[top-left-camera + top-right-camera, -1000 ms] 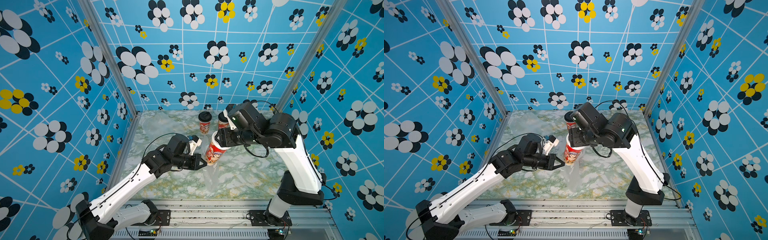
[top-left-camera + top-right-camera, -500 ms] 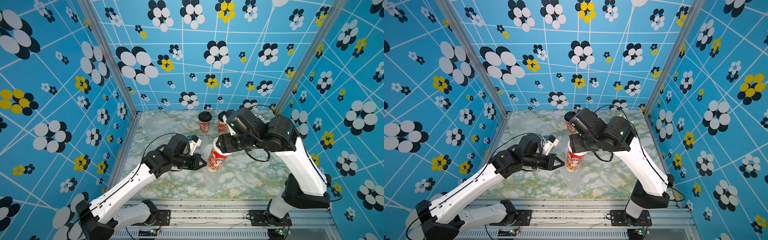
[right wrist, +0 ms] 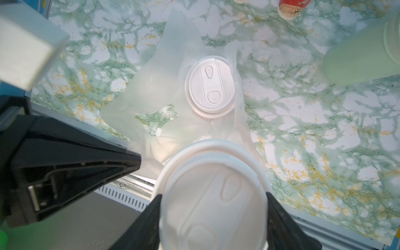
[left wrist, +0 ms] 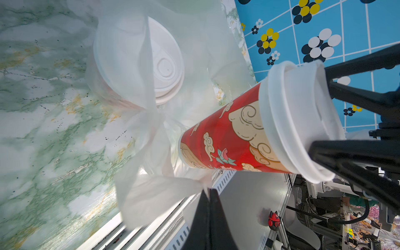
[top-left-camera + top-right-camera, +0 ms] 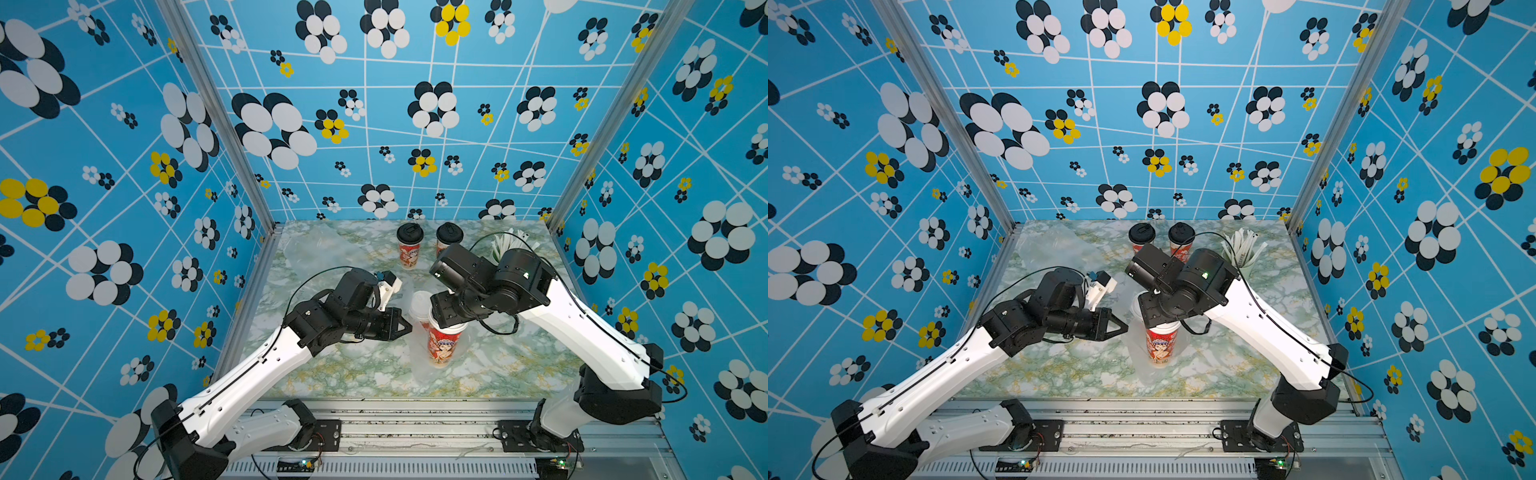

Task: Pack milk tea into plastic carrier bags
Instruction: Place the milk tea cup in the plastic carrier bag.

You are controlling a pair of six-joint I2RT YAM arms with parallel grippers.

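Observation:
My right gripper (image 3: 213,205) is shut on the white lid of a red printed milk tea cup (image 5: 444,349), which hangs nearly upright. The cup's base (image 4: 190,149) sits in the open mouth of a clear plastic carrier bag (image 4: 155,190). My left gripper (image 4: 208,190) is shut on the bag's edge and holds it up beside the cup. Another white-lidded milk tea (image 3: 210,86) stands inside the same bag. Both top views show two black-lidded milk teas (image 5: 409,249) (image 5: 1180,237) at the back of the table.
A pale green cup of white wrapped straws (image 5: 1246,253) stands at the back right, close behind my right arm. Another clear bag (image 5: 316,249) lies crumpled at the back left. The marble table's front edge meets a metal rail (image 5: 415,419).
My right gripper has carried the white-lidded cup down and toward the front, turning it from tilted to nearly upright at the bag's mouth. The left gripper has held still on the bag.

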